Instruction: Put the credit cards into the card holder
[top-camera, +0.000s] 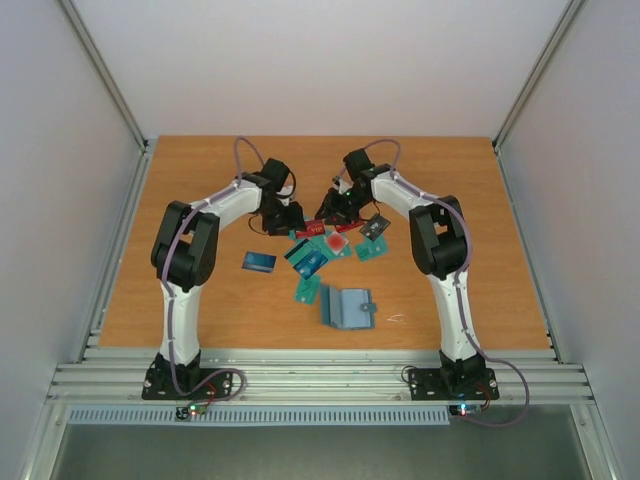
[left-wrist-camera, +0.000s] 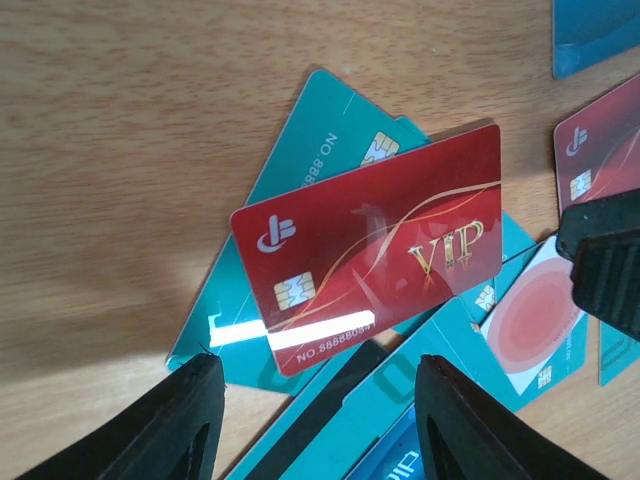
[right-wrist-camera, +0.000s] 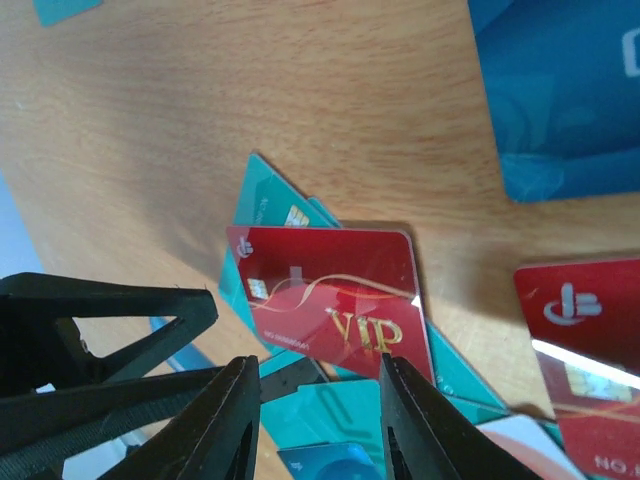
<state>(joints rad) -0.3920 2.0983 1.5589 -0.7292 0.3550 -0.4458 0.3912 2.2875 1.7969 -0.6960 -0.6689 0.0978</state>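
Several credit cards (top-camera: 312, 250) lie in a loose pile mid-table, mostly teal. A red VIP card (left-wrist-camera: 370, 250) lies on top of teal cards and also shows in the right wrist view (right-wrist-camera: 330, 300). My left gripper (left-wrist-camera: 320, 420) is open and empty, low over the pile's far left edge. My right gripper (right-wrist-camera: 315, 425) is open and empty, facing the same red card from the other side. The card holder (top-camera: 347, 308) lies open, nearer the arm bases than the pile. It does not show in the right wrist view (right-wrist-camera: 560, 90).
A blue card (top-camera: 259, 262) lies apart at the left and a teal card (top-camera: 307, 290) sits beside the holder. A dark card (top-camera: 375, 228) and a teal one (top-camera: 370, 250) lie right of the pile. A second red card (right-wrist-camera: 585, 340) lies close by.
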